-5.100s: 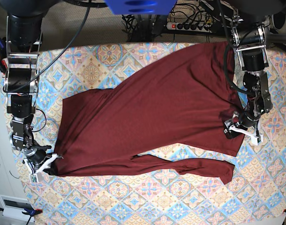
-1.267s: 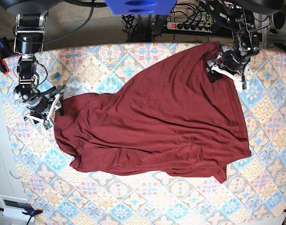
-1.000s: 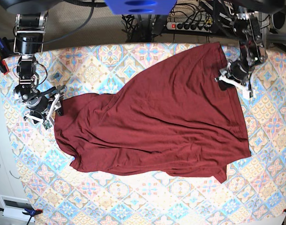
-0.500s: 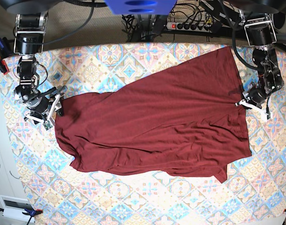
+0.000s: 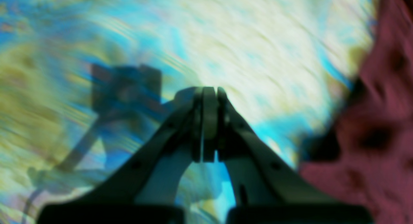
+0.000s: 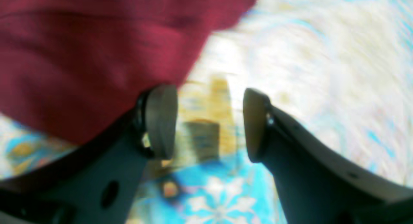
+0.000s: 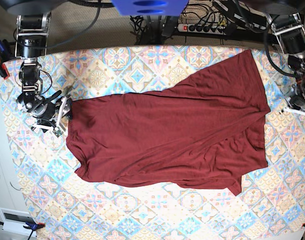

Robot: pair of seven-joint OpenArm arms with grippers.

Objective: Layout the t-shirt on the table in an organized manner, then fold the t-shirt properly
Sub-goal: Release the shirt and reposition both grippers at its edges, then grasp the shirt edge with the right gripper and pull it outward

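Left wrist view: the left gripper [image 5: 206, 127] has its jaws pressed together on nothing, over the patterned table [image 5: 258, 49], with the t-shirt [image 5: 380, 127] just beside it.

Right wrist view: the right gripper [image 6: 209, 124] stands apart and empty; one finger [image 6: 161, 120] sits at the maroon edge.

Base view: the t-shirt [image 7: 167, 135] lies spread but skewed across the table [image 7: 142, 210], rippled and thin. It looks light, limp and likely to drag, so corners and hems seem the best holds.
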